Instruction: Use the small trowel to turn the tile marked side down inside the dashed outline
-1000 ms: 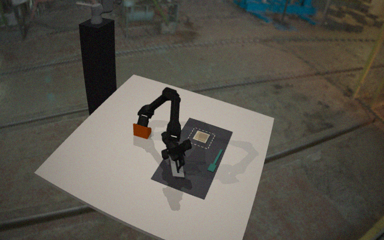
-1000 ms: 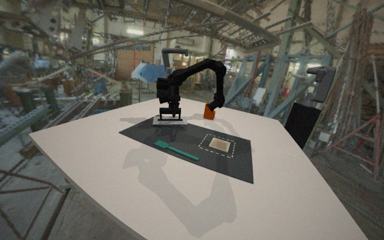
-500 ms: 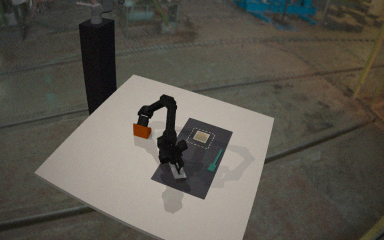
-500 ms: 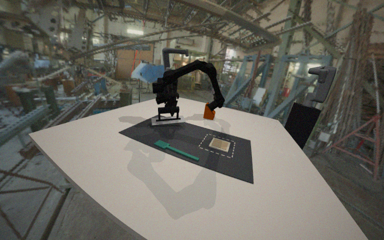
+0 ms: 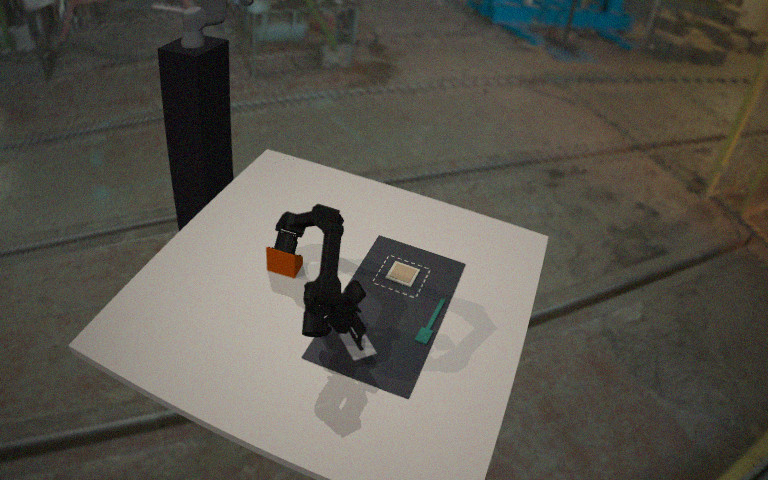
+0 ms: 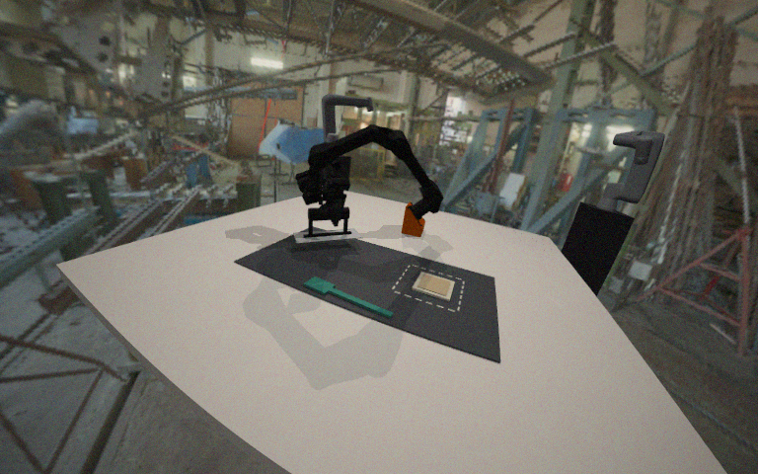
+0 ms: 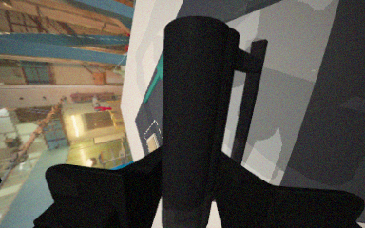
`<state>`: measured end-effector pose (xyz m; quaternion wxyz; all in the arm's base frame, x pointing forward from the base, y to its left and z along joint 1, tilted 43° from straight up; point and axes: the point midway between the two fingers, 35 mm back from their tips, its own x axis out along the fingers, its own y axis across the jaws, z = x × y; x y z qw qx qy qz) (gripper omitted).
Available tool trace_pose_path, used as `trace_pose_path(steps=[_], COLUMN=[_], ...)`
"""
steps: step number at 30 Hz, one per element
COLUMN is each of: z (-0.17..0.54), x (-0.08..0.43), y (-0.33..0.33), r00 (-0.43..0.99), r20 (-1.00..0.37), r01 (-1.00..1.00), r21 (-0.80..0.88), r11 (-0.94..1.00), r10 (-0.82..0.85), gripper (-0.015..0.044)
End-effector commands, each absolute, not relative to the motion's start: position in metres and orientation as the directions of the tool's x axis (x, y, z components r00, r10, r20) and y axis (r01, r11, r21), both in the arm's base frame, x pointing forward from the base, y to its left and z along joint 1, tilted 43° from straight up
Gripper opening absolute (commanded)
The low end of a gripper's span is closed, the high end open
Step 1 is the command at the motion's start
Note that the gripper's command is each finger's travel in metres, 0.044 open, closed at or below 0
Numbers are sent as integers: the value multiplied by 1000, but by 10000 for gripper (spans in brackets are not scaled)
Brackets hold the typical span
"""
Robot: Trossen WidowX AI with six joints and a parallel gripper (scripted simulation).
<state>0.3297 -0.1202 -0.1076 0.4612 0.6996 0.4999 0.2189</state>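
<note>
My gripper (image 5: 346,323) (image 6: 329,212) (image 7: 190,145) is shut on the black round handle of a trowel. The trowel's flat light-grey blade (image 5: 362,353) (image 6: 319,238) (image 7: 295,62) hangs low over the mat's end away from the outline, with a shadow under it. The tile (image 5: 403,273) (image 6: 434,285) (image 7: 151,144) lies flat inside the dashed outline (image 5: 417,296) (image 6: 459,310). Its upper face is tan with a pale border; I cannot make out a distinct mark. The trowel and tile are well apart. The dark mat (image 5: 396,367) (image 6: 475,335) lies on the table.
A teal spatula-like tool (image 5: 423,333) (image 6: 320,285) lies along the mat's long edge. An orange block (image 5: 283,262) (image 6: 412,222) stands at the arm's base on the pale table (image 5: 453,435) (image 6: 475,413). A dark pillar (image 5: 196,130) (image 6: 596,246) stands beyond the table edge.
</note>
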Motion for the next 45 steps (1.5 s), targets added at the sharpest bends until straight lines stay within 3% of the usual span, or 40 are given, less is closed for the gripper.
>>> trace_pose_path(steps=[1, 29, 40, 45], z=[-106, -131, -131, -131], x=[332, 328, 328, 328], y=[-126, -101, -101, -101], r00=[426, 424, 424, 424], r20=[-142, -135, -135, -135], r01=[470, 483, 483, 483], r21=[879, 870, 870, 870], r11=[-84, -98, -98, -98], r10=[894, 895, 895, 895], gripper=[0, 0, 289, 300])
